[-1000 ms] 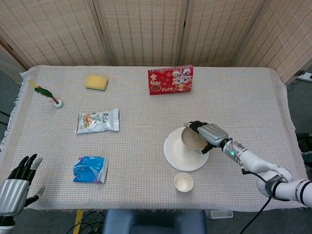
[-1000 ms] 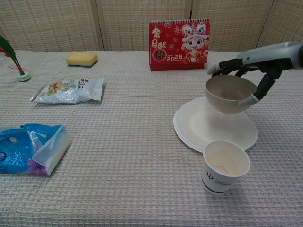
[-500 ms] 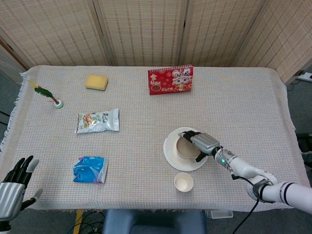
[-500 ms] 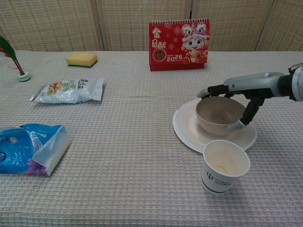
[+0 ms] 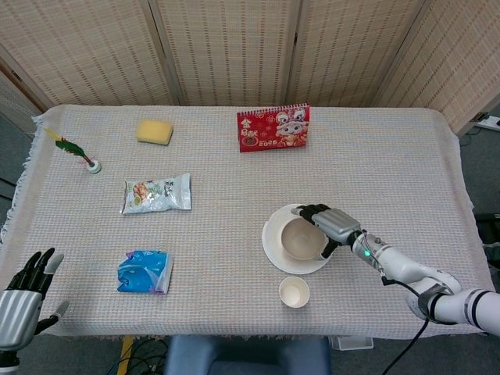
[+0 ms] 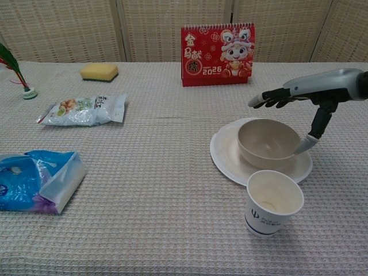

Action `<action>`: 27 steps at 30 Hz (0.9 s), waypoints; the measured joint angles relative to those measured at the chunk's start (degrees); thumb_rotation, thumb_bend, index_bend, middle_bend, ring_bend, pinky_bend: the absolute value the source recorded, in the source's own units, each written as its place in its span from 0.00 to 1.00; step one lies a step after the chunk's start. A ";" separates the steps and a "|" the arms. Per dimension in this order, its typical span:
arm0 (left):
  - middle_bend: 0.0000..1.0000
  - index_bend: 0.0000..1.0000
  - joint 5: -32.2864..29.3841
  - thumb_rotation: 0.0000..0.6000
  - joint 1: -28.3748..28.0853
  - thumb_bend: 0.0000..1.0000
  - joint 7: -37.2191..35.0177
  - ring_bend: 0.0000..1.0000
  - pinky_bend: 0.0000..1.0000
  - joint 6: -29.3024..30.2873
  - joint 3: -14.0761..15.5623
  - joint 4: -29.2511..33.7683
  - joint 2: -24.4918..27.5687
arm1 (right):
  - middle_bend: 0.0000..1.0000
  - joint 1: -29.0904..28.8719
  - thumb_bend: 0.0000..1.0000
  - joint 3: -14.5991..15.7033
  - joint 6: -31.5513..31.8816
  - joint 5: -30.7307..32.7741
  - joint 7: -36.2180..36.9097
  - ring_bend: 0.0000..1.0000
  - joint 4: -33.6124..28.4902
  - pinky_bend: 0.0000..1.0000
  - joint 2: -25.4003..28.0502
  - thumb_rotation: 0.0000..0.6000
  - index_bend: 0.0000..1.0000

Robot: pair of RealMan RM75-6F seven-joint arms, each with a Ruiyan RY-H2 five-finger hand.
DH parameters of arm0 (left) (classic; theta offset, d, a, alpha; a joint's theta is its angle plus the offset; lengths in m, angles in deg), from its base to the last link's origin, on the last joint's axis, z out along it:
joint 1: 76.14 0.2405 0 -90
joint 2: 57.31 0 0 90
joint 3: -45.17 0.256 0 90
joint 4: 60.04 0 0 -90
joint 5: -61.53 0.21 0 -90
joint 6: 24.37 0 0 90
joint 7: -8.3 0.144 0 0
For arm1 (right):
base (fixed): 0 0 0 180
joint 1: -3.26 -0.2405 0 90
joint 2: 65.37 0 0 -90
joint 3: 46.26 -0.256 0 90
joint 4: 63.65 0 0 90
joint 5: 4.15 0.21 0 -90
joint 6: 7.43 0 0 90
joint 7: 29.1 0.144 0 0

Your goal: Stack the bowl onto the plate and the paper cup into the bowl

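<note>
bowl [image 6: 268, 142] sits upright on plate [image 6: 227, 154], right of tabletop [image 6: 161, 190] centre. paper cup [image 6: 273, 202] stands just in front of plate. right hand [image 6: 305, 103] hovers over bowl, fingers spread, holding nothing. left hand [image 5: 22, 298] spread open, empty, off tabletop's near-left corner.

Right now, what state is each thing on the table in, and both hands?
bowl: upright on the plate, released
plate: flat, under the bowl
paper cup: upright, empty, beside the plate
right hand: open above the bowl
left hand: open, holding nothing
calendar: standing
</note>
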State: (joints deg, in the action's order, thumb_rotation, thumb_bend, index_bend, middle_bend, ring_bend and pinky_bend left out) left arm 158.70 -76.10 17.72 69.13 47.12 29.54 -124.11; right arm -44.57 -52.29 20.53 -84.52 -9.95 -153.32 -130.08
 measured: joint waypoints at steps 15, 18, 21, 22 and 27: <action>0.07 0.00 0.44 1.00 -0.34 0.28 2.32 0.01 0.29 -0.93 0.28 0.25 -1.00 | 0.00 3.17 0.08 4.43 11.19 -16.81 7.73 0.00 -11.14 0.00 9.64 1.00 0.04; 0.07 0.00 0.86 1.00 -0.23 0.28 2.50 0.01 0.28 -0.64 0.44 0.32 -1.06 | 0.00 3.27 0.08 6.56 13.34 -20.53 8.72 0.00 -14.05 0.00 11.12 1.00 0.04; 0.07 0.00 1.17 1.00 -0.10 0.28 2.36 0.01 0.28 -0.23 0.53 0.39 -0.96 | 0.00 2.69 0.08 8.01 13.80 -22.55 8.99 0.00 -16.36 0.00 12.20 1.00 0.04; 0.07 0.00 1.23 1.00 -0.07 0.28 2.31 0.01 0.28 -0.13 0.54 0.40 -0.93 | 0.00 2.49 0.08 8.20 13.76 -22.71 8.77 0.00 -16.76 0.00 12.33 1.00 0.04; 0.07 0.00 1.63 1.00 0.27 0.28 1.37 0.01 0.28 0.89 0.59 0.46 -0.47 | 0.00 1.76 0.08 8.49 12.49 -21.83 5.69 0.00 -18.00 0.00 12.29 1.00 0.07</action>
State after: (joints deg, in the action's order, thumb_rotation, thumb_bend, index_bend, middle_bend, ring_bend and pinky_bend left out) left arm 160.32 -75.82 19.09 70.02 47.71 30.00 -124.58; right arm -42.81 -43.80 33.02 -106.35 -4.26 -171.33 -117.79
